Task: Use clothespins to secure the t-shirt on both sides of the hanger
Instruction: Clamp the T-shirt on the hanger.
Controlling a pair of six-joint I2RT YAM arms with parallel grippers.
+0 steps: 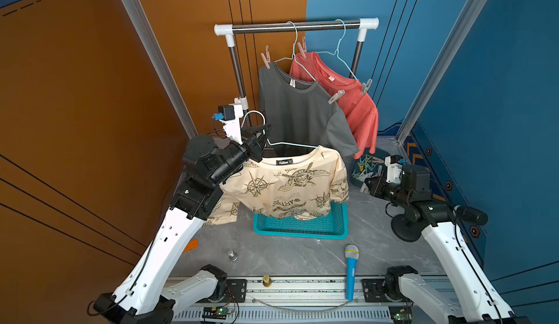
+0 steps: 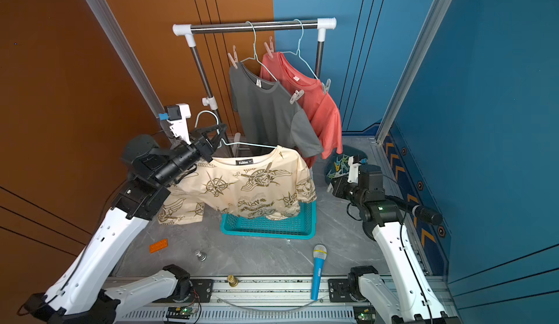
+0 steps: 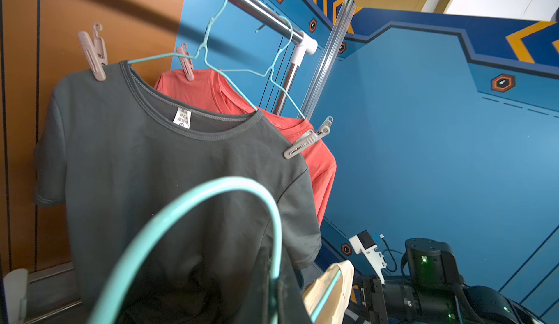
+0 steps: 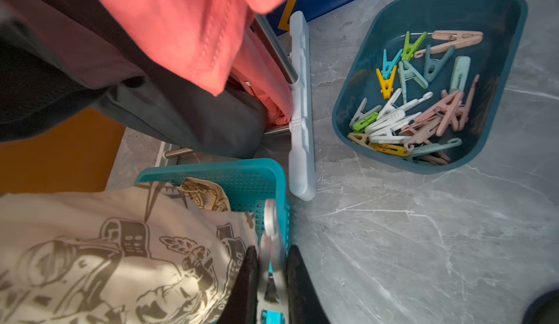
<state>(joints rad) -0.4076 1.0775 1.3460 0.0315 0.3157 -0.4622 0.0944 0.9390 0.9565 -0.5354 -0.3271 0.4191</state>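
Note:
A cream t-shirt (image 1: 287, 186) (image 2: 251, 183) with gold prints hangs on a pale teal wire hanger (image 1: 290, 145) (image 3: 211, 198). My left gripper (image 1: 262, 135) (image 2: 218, 137) is shut on the hanger just below its hook and holds it above the table. The right gripper (image 1: 366, 184) (image 4: 270, 277) is shut on a pale grey clothespin (image 4: 271, 234), beside the shirt's right sleeve. More clothespins (image 4: 408, 116) (image 1: 367, 165) in mixed pastel colours lie in a dark teal dish (image 4: 469, 11) at the right.
The shirt's hem drapes into a teal mesh basket (image 1: 302, 225). Behind it, a rack bar (image 1: 296, 26) carries a grey shirt (image 1: 296, 110) and a red shirt (image 1: 354, 101), both pinned. A blue toy microphone (image 1: 351, 271), two small weights and an orange brick (image 2: 158, 245) lie near the front.

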